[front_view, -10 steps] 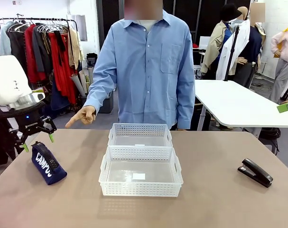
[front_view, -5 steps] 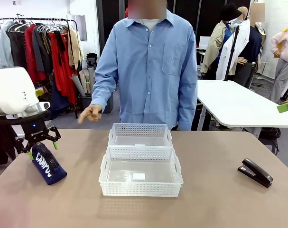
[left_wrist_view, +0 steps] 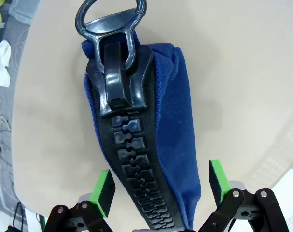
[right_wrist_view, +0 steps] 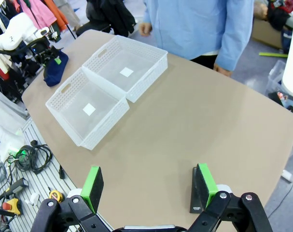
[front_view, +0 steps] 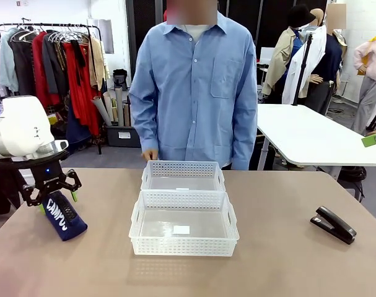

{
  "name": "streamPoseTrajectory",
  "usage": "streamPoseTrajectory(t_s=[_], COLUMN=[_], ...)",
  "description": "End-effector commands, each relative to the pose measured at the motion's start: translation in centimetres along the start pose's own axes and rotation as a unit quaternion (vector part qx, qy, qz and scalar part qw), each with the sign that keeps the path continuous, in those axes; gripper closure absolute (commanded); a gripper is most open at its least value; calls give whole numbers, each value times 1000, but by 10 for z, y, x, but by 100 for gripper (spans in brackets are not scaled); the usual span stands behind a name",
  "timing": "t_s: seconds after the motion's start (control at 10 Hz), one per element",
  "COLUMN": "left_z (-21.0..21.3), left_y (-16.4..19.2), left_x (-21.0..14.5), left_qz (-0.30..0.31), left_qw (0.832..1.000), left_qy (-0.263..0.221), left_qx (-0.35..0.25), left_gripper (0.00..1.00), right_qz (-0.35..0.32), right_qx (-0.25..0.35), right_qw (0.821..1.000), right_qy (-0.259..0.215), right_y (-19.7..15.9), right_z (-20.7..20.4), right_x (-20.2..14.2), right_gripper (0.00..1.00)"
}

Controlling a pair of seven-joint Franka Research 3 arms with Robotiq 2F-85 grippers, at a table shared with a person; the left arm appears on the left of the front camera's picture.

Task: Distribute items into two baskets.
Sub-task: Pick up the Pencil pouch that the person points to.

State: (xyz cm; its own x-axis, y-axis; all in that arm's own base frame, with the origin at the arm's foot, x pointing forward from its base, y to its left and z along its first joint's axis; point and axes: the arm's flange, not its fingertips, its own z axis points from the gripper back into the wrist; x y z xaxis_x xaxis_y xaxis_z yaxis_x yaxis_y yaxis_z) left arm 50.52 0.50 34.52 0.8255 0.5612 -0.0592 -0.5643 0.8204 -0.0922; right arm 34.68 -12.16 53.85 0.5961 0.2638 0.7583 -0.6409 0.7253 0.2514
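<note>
The navy zip pouch [front_view: 64, 216] with white lettering lies at the table's left. My left gripper [front_view: 57, 200] is down over its far end, open. In the left wrist view the green pads [left_wrist_view: 104, 191] stand on either side of the pouch [left_wrist_view: 173, 140], apart from the fabric. The two white baskets sit mid-table, one [front_view: 183, 169] far and one [front_view: 183, 246] near, both empty. The black stapler [front_view: 334, 224] lies at the right. My right gripper [right_wrist_view: 148, 187] hangs open high above the table, with the stapler [right_wrist_view: 195, 193] well below it.
A person in a blue shirt stands at the far edge, one hand [front_view: 150, 154] just behind the far basket. From the right wrist view, bare table [right_wrist_view: 185, 125] stretches between the baskets [right_wrist_view: 90, 108] and the stapler.
My left gripper has come down and a little right, onto the pouch's far end. The person's pointing hand has drawn back to behind the far basket.
</note>
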Motion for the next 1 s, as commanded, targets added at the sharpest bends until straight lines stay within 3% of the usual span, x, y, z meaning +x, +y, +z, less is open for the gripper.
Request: streamPoseTrajectory(t_s=[0.0, 0.3, 0.6, 0.8, 0.9], left_z=[0, 0, -1, -1, -1], left_y=[-1, 0, 2, 2, 3], left_x=[-1, 0, 0, 1, 1], left_qz=[3, -9, -12, -13, -16], left_qw=[1000, 1000, 1000, 1000, 1000], left_qy=[-13, -2, 1, 1, 1], left_qx=[2, -12, -15, -16, -18], left_gripper=[0, 22, 65, 99, 100], right_qz=[10, 10, 10, 10, 10], right_qx=[8, 8, 8, 8, 8], right_qw=[1000, 1000, 1000, 1000, 1000], right_qy=[-15, -15, -15, -15, -15], right_y=[-2, -2, -2, -2, -2], right_z=[0, 0, 0, 0, 0], right_x=[2, 2, 2, 2, 2], right_gripper=[0, 0, 0, 0, 0])
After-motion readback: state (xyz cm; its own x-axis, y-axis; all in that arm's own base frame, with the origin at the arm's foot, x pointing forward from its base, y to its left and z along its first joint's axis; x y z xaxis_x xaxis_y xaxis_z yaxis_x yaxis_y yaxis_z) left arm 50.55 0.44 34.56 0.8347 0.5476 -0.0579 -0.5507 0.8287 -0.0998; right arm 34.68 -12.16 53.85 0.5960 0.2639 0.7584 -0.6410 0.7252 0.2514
